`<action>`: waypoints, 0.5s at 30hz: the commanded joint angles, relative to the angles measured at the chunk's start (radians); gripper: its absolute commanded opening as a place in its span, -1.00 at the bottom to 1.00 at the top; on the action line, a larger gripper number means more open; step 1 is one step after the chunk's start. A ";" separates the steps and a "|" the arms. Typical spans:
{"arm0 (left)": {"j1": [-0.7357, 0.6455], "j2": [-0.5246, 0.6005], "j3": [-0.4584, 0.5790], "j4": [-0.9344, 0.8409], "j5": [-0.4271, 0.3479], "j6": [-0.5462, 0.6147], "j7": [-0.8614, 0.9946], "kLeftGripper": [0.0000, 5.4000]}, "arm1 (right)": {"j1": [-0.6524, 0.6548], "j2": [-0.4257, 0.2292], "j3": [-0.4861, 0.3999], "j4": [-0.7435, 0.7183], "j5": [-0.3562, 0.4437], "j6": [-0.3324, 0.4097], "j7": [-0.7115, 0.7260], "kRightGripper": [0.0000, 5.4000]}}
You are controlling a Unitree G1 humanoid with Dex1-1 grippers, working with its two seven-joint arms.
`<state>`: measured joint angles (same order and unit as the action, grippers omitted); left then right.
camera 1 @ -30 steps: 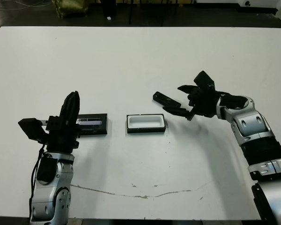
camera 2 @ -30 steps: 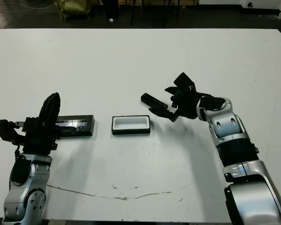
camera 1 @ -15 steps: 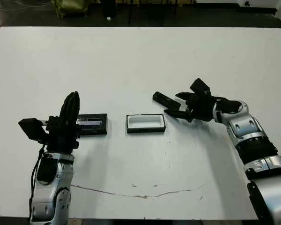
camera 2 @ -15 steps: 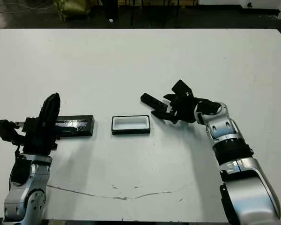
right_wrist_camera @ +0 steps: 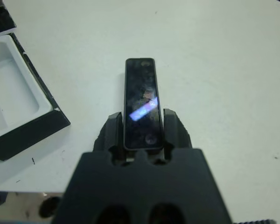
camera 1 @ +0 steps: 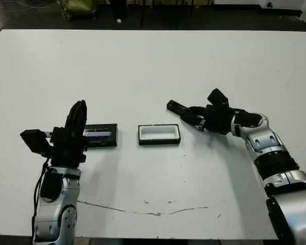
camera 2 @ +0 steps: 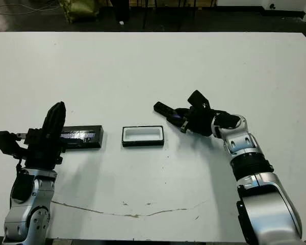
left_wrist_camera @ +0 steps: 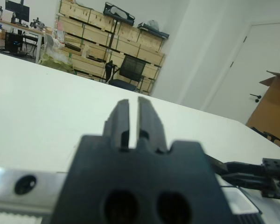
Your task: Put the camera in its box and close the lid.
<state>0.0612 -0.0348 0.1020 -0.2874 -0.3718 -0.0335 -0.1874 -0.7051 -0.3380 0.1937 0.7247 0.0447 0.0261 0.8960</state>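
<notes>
The camera (camera 1: 177, 108), a slim black bar, lies on the white table right of the box and angles away toward the far left. My right gripper (camera 1: 194, 117) is low on the table at the camera's near end. In the right wrist view both fingers (right_wrist_camera: 114, 129) are at the sides of the camera (right_wrist_camera: 141, 93), still closing on it. The box (camera 1: 159, 142), white-lined and open, sits mid-table. The lid (camera 1: 101, 136) lies flat to its left. My left gripper (camera 1: 79, 108) points forward about level, shut and empty, at the lid's left end.
A thin crack line (camera 1: 143, 210) runs across the table near the front edge. Beyond the far edge are dark floor and a yellow-green bag (camera 1: 76, 7). The left wrist view shows shelves and a chair past the table.
My right gripper has dropped lower onto the camera, and its open fingers are closing around it. The left arm, lid and box have not moved.
</notes>
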 commanded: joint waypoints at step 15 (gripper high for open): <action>0.021 0.007 0.003 0.010 -0.005 0.017 0.005 -1.00 | -0.103 -0.066 -0.148 -0.048 0.149 0.175 0.169 -0.88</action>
<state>0.0648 -0.0349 0.1018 -0.2871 -0.3771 -0.0293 -0.1874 -0.7847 -0.3936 0.0562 0.6690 0.1764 0.1800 1.0390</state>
